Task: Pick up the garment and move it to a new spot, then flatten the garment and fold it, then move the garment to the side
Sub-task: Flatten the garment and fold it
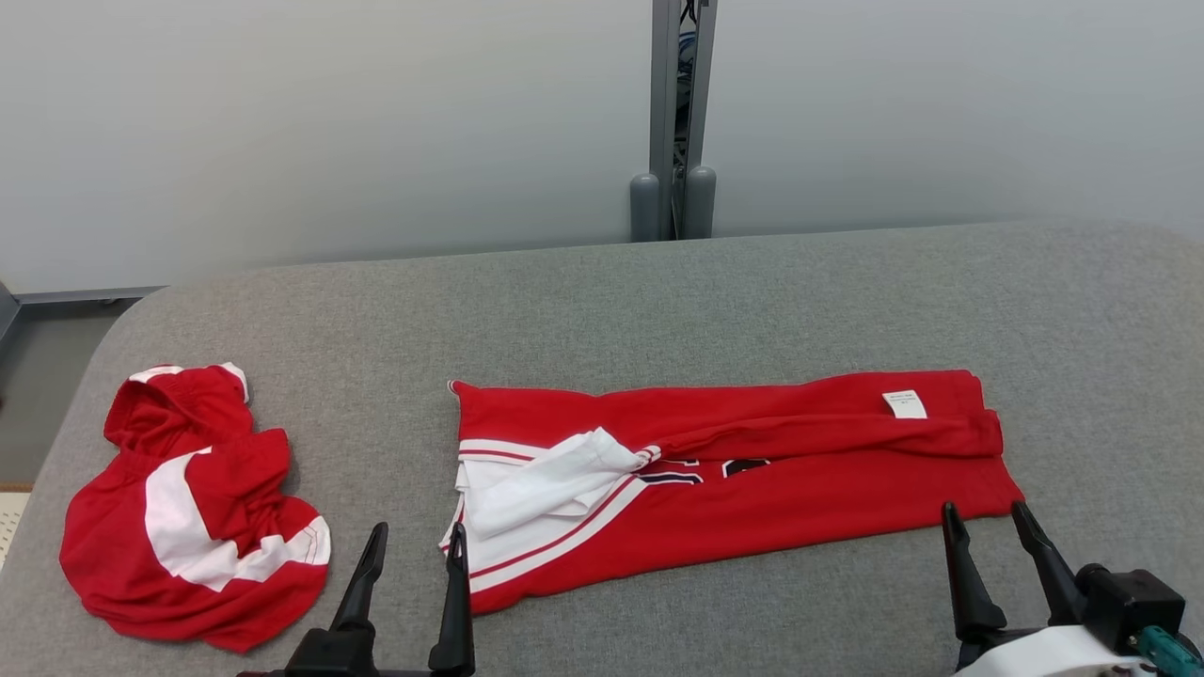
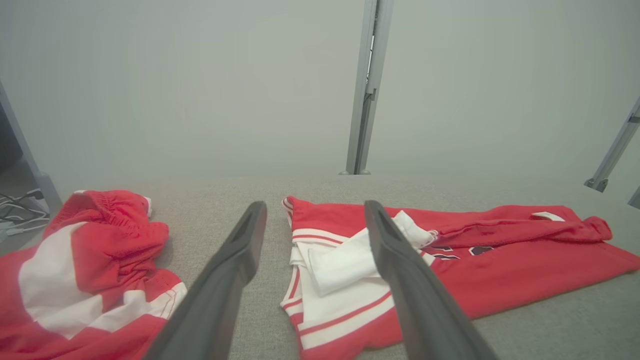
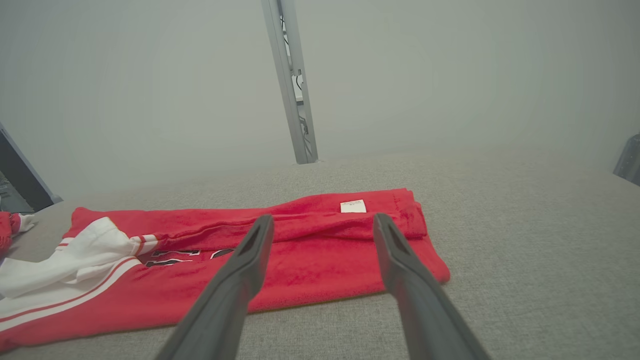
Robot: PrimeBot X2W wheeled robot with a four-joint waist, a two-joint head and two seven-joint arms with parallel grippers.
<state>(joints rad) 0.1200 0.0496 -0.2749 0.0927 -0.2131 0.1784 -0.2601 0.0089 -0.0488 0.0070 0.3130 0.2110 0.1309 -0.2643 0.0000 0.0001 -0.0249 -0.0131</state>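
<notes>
1. The garment [image 1: 752, 498] is a red sports top with white stripes. It lies in the middle of the grey padded table [image 1: 658, 301], close to the robot's side.
2. It looks like one long flat band going from left to right. The far long side is turned over toward the near side, so I think one fold is made.
3. A small white tag [image 1: 905, 404] sits on top near the right end. At the left end a white flap [image 1: 546, 484] is bunched up and not smooth.
4. The left gripper [image 1: 419, 531] is at the near left corner of the garment. Its two fingers are spread apart and pinch nothing. I cannot tell if a tip touches the cloth.
5. The right gripper [image 1: 984, 512] is at the near right corner. Its fingers are spread apart too, and nothing is in them.
6. A second red and white piece, the crumpled heap [image 1: 188, 508], lies at the left end of the table, well apart from the band.
7. Behind the table are a pale wall and a grey post [image 1: 673, 122].
8. My guess: the moving and flattening look done, and the folding is partly done. Still to do: fold the long band shorter, tidy the white flap, and put the garment to the side.
</notes>
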